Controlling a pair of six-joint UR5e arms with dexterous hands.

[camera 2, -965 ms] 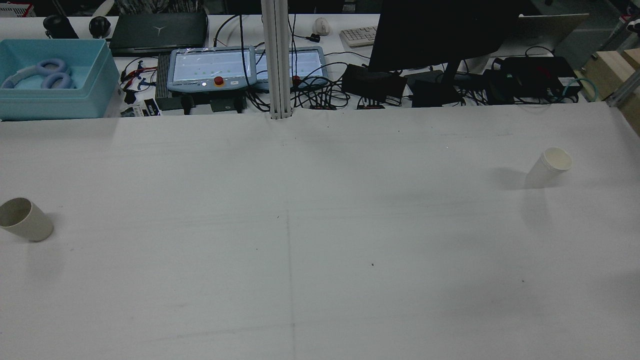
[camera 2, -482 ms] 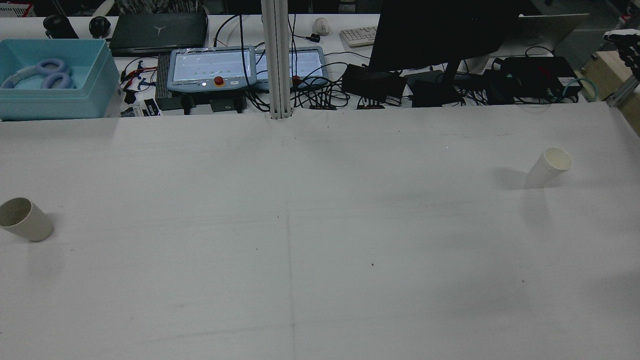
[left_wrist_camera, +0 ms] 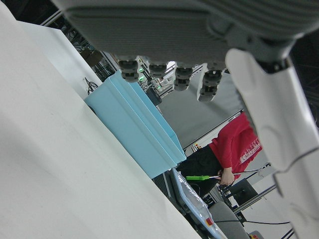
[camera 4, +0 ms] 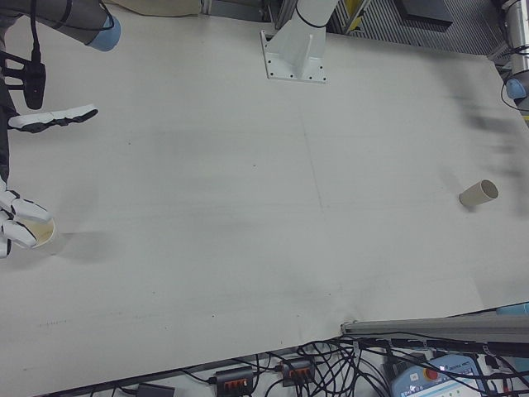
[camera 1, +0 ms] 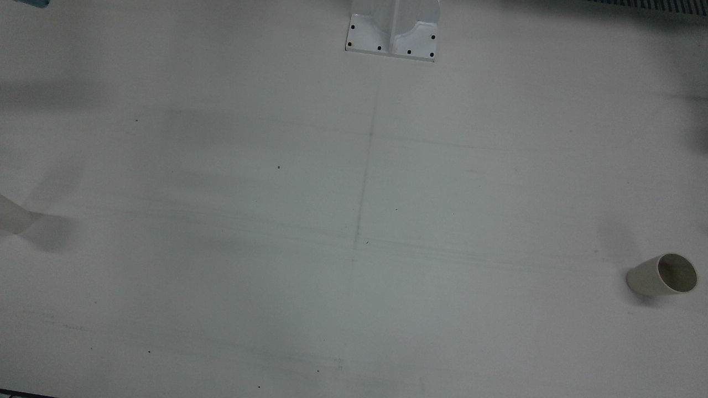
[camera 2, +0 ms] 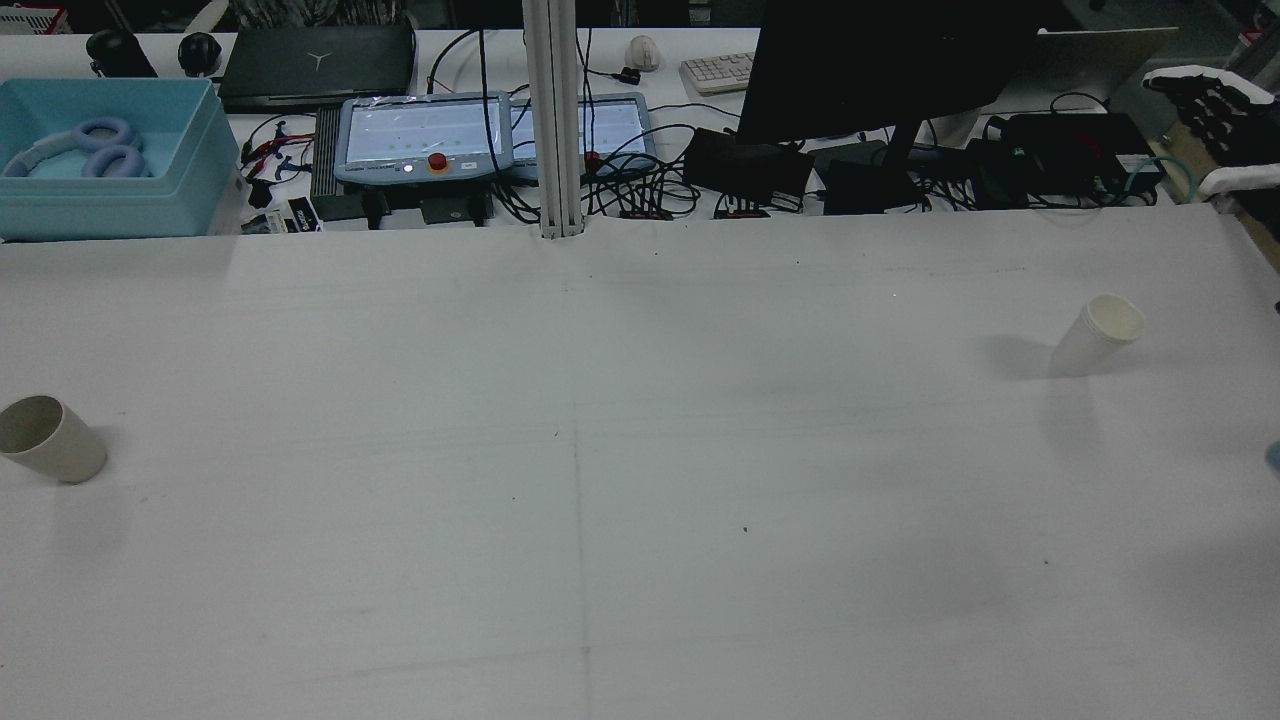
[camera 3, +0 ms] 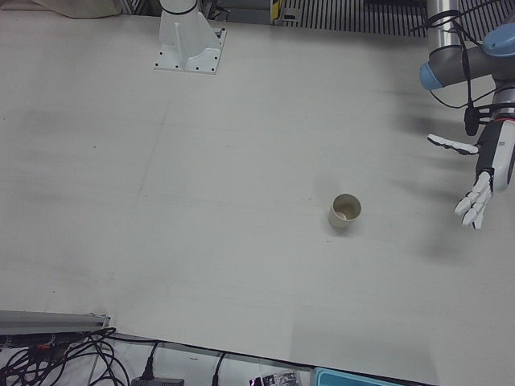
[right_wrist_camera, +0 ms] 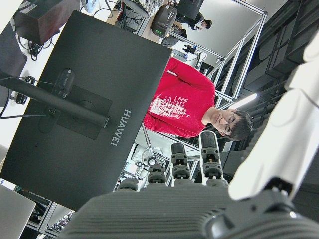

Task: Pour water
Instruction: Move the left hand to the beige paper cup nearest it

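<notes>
White table | white cup cut off | both hands — left hand, right hand — empty, splayed

My front view looks almost straight down on the table, with a pedestal at its top edge. The rear view sits high behind the arms, facing forward over the table to the cluttered desk. Both share the tan cup and the white cup, the latter cut off at the front view's left edge. The left-front view angles down on the tan cup's half and catches my left hand; the right-front view covers the other half, wider, with my right hand at its edge. Each hand camera lies sideways, close under its own fingers, looking outward past the table.
</notes>
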